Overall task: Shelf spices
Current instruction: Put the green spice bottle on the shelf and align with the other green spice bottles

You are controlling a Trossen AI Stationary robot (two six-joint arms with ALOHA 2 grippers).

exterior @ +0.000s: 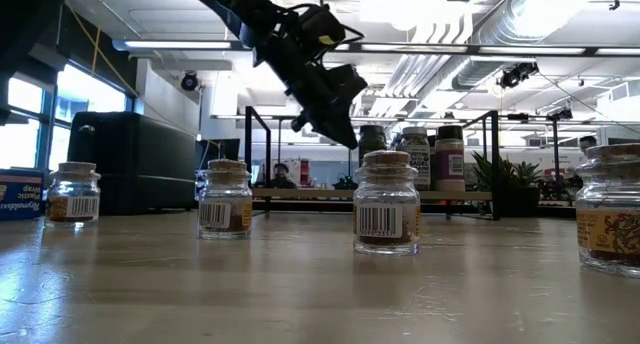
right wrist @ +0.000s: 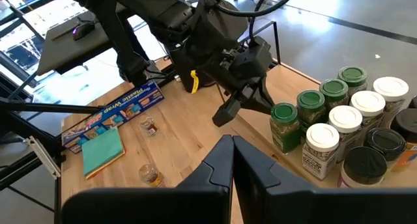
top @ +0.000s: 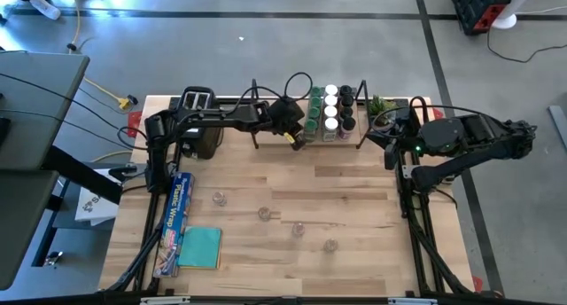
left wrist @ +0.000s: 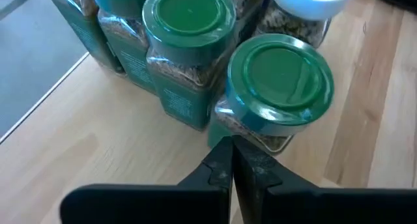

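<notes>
Several spice jars with green, white and dark lids (top: 332, 113) stand in rows on the right half of the shelf (exterior: 300, 194). Several small clear cork-topped jars (top: 263, 214) stand loose on the table's near half. My left gripper (right wrist: 223, 116) is shut, pointing down at the shelf board just left of the nearest green-lid jar (left wrist: 280, 81). In the right wrist view its tips reach right up to that jar. My right gripper (right wrist: 232, 149) is shut and hangs over the table's right side, away from every jar.
A black-and-silver toaster (top: 197, 101) stands at the far left, beside the shelf. A plastic wrap box (top: 174, 221) and a teal cloth (top: 200, 247) lie near the left edge. A small potted plant (top: 383, 104) sits right of the shelf. The shelf's left half holds no jars.
</notes>
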